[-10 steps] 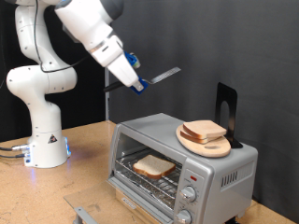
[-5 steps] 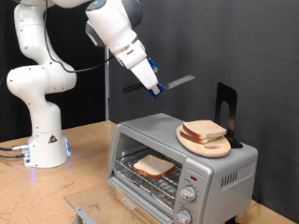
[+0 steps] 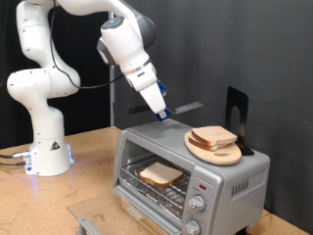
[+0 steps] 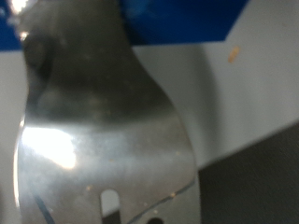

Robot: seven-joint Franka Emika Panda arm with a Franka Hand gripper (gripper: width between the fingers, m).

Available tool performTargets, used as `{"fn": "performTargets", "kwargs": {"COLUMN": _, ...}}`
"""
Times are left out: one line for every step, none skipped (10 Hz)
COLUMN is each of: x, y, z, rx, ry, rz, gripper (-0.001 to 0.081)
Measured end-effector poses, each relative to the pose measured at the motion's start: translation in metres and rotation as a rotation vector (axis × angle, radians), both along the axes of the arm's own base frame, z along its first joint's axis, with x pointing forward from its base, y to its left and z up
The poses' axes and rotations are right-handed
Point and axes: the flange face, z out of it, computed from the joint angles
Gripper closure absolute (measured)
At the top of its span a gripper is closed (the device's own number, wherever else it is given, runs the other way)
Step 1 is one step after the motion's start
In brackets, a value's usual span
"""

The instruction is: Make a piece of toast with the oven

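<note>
My gripper point(image 3: 160, 114), with blue finger pads, hangs just above the top left corner of the silver oven point(image 3: 235, 176) and is shut on the handle of a metal spatula point(image 3: 186, 106). The blade sticks out toward the exterior view's right, over the oven's roof. One piece of toast point(image 3: 159, 175) lies on the wire rack inside the oven, whose front stands open. Two like slices rest on a round wooden plate point(image 3: 227, 155) on the oven's roof. In the wrist view the spatula point(image 4: 103, 131) fills the picture below the gripper point(image 4: 126, 23).
The robot's white base point(image 3: 44, 147) stands on the wooden table point(image 3: 59, 201) at the exterior view's left. A black upright stand point(image 3: 236, 113) rises behind the plate. Two knobs point(image 3: 194, 215) sit on the oven's front right panel.
The arm has swung toward the exterior view's right and come down, carrying the spatula from high above the table to just over the oven's top. Toast and plate have not moved.
</note>
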Motion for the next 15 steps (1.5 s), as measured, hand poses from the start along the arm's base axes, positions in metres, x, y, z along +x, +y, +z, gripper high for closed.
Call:
{"fn": "performTargets", "kwargs": {"x": 0.0, "y": 0.0, "z": -0.008, "rx": -0.011, "ry": 0.002, "rz": -0.006, "gripper": 0.0318}}
{"fn": "performTargets", "kwargs": {"x": 0.0, "y": 0.0, "z": -0.016, "rx": -0.018, "ry": 0.003, "rz": -0.014, "gripper": 0.0318}}
{"fn": "performTargets", "kwargs": {"x": 0.001, "y": -0.001, "z": -0.02, "rx": -0.021, "ry": 0.003, "rz": -0.02, "gripper": 0.0318}}
{"fn": "performTargets", "kwargs": {"x": 0.002, "y": -0.001, "z": -0.022, "rx": -0.018, "ry": 0.003, "rz": -0.023, "gripper": 0.0318}}
{"fn": "performTargets", "kwargs": {"x": 0.002, "y": -0.002, "z": -0.023, "rx": -0.015, "ry": 0.004, "rz": -0.023, "gripper": 0.0125}}
{"fn": "performTargets", "kwargs": {"x": 0.002, "y": -0.002, "z": -0.024, "rx": -0.009, "ry": 0.004, "rz": -0.023, "gripper": 0.0125}}
{"fn": "performTargets", "kwargs": {"x": 0.001, "y": -0.003, "z": -0.024, "rx": -0.003, "ry": 0.004, "rz": -0.02, "gripper": 0.0024}}
{"fn": "performTargets", "kwargs": {"x": 0.001, "y": -0.005, "z": -0.024, "rx": 0.008, "ry": 0.005, "rz": -0.013, "gripper": 0.0005}}
{"fn": "performTargets", "kwargs": {"x": 0.001, "y": -0.008, "z": -0.023, "rx": 0.026, "ry": 0.006, "rz": -0.004, "gripper": 0.0005}}
{"fn": "performTargets", "kwargs": {"x": 0.0, "y": -0.011, "z": -0.02, "rx": 0.048, "ry": 0.011, "rz": 0.004, "gripper": -0.0001}}
{"fn": "performTargets", "kwargs": {"x": -0.002, "y": -0.014, "z": -0.016, "rx": 0.066, "ry": 0.014, "rz": 0.013, "gripper": -0.0001}}
{"fn": "performTargets", "kwargs": {"x": -0.003, "y": -0.018, "z": -0.009, "rx": 0.083, "ry": 0.015, "rz": 0.02, "gripper": -0.0002}}
{"fn": "performTargets", "kwargs": {"x": -0.005, "y": -0.021, "z": -0.002, "rx": 0.105, "ry": 0.008, "rz": 0.02, "gripper": -0.0002}}
{"fn": "performTargets", "kwargs": {"x": -0.006, "y": -0.025, "z": 0.006, "rx": 0.131, "ry": -0.006, "rz": 0.02, "gripper": -0.0002}}
{"fn": "performTargets", "kwargs": {"x": -0.008, "y": -0.029, "z": 0.015, "rx": 0.158, "ry": -0.014, "rz": 0.018, "gripper": -0.0002}}
